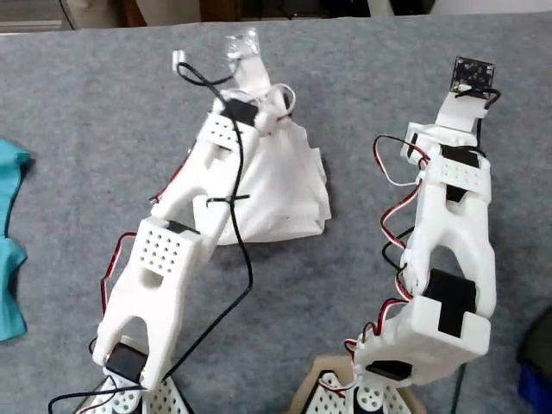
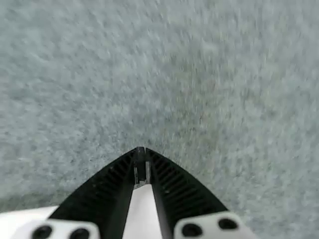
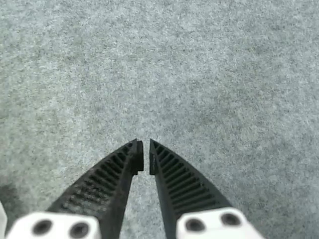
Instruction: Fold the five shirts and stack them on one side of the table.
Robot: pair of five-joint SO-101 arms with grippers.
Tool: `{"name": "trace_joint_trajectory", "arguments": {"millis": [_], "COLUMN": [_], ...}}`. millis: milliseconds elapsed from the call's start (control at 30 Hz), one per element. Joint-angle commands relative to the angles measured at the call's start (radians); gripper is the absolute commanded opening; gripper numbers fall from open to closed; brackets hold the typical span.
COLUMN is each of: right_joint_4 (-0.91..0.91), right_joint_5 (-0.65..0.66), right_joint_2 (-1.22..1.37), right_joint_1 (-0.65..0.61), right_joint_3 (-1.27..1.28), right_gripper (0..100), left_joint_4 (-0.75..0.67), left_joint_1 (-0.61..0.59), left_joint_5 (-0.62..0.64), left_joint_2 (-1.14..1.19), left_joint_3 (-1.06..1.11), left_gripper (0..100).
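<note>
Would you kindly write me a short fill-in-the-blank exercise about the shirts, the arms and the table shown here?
1. The white shirt lies partly under the ___ arm.
2. The shirt at the high view's left edge is ___.
3. Beneath the right gripper there is bare ___ table.

Missing words: left; teal; grey.
</note>
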Motion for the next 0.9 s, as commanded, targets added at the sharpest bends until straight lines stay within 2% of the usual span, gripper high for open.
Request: {"name": "trace_joint_trajectory", "arguments": {"millis": [0, 67, 167, 367, 633, 733, 867], "right_joint_4": [-0.021, -0.021, 0.008, 0.358, 0.727, 0.772, 0.707], "right_joint_5": [-0.002, 0.0, 0.055, 0.203, 0.351, 0.404, 0.43], "right_joint_2": [-0.005, -0.005, -0.015, -0.093, -0.414, -0.516, -0.536], "right_joint_1": [-0.013, -0.016, -0.028, -0.159, -0.481, -0.584, -0.616], "right_joint_3": [0.002, 0.002, -0.002, -0.111, -0.12, -0.048, 0.051], "right_gripper": [4.1, 4.1, 4.0, 3.9, 3.7, 4.0, 4.0], "left_joint_4": [0.186, 0.313, 0.491, 0.7, 0.798, 0.798, 0.798], "left_joint_1": [0.006, 0.017, 0.012, -0.1, -0.195, -0.226, -0.252], "left_joint_5": [0.008, -0.003, -0.094, -0.229, -0.321, -0.322, -0.322], "left_joint_2": [-0.028, -0.027, -0.022, -0.019, 0.096, 0.124, 0.134], "left_joint_3": [-0.187, -0.262, -0.348, -0.37, -0.364, -0.365, -0.35], "left_gripper": [2, 2, 2, 2, 2, 2, 2]}}
